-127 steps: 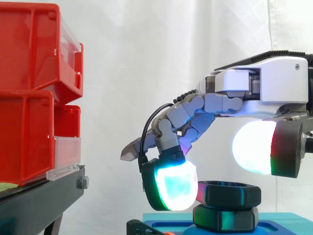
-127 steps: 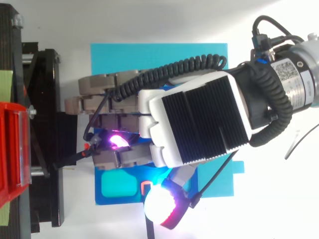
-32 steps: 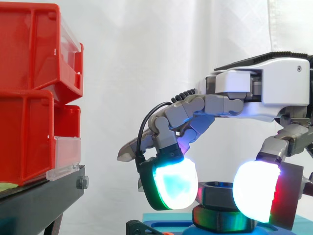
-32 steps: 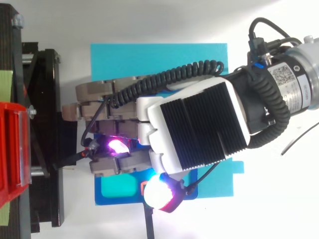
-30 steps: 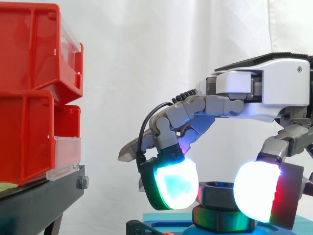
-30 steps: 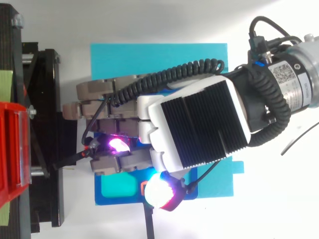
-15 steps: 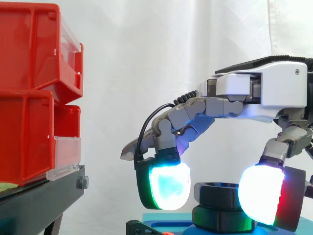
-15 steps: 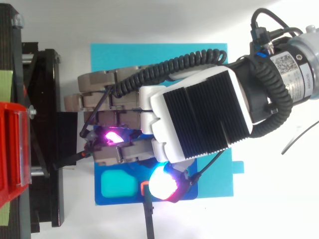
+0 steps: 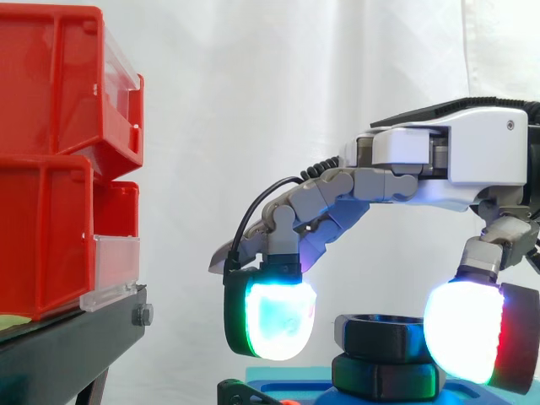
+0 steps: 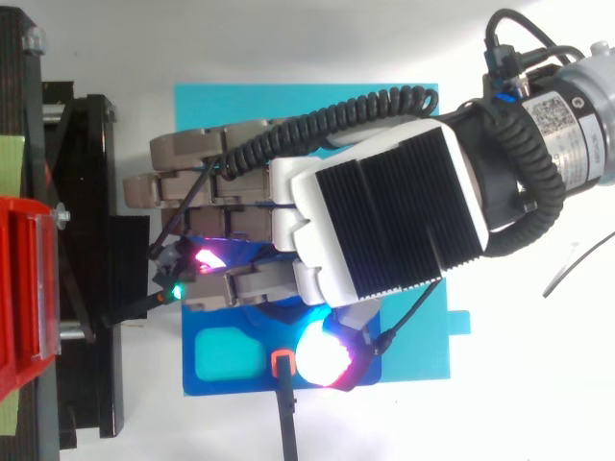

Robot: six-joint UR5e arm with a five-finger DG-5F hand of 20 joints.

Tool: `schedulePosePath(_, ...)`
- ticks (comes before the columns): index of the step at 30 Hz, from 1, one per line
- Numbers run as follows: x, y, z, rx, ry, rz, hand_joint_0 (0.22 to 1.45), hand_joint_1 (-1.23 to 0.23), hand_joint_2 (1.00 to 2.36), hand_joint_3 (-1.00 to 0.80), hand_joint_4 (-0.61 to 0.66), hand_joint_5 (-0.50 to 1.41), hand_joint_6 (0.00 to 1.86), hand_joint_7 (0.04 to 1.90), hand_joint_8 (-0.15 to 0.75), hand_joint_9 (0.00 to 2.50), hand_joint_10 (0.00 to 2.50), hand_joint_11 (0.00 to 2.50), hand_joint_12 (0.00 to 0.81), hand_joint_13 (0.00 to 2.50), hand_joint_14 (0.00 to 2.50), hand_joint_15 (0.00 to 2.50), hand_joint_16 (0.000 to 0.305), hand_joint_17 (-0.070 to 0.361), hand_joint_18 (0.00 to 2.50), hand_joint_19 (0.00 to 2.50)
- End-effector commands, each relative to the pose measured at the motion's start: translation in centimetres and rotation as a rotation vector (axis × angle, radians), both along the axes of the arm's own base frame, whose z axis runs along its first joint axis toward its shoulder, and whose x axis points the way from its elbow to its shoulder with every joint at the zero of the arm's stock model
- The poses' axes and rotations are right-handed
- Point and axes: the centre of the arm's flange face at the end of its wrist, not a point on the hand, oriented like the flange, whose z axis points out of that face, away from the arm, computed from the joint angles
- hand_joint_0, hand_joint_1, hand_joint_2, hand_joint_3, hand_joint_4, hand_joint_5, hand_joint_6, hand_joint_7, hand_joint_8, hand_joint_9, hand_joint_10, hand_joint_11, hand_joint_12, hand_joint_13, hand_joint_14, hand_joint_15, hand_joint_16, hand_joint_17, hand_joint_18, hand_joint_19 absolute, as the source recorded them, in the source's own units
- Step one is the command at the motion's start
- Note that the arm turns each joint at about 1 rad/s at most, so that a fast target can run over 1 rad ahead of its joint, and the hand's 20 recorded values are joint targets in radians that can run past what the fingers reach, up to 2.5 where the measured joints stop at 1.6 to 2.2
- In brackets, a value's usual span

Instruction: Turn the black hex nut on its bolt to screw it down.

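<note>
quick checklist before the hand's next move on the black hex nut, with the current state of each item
1. Hand placed over the black hex nut: ok, the palm is above it.
2. Glowing finger pad on the nut's left side: not ok, a gap separates them.
3. Glowing thumb pad against the nut's right side: cannot tell, it overlaps the nut's edge in the side view.
4. Nut level: ok, it sits flat above the black hex piece under it.
5. Nut fully screwed down: cannot tell.
6. Red plastic bins out of the way: ok, far off to the side.
</note>
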Motion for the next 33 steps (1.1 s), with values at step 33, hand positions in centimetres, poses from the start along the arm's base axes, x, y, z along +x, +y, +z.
schedulePosePath(33,-0.5,-1.1,1.3,-0.03,0.034,0.023,0.37,-0.05,1.0,-0.5,0.15,-0.03,0.51,1.46,0.313,0.79,0.0,0.0,0.402,0.44,0.0,0.0,0.067,0.152,0.37,0.29)
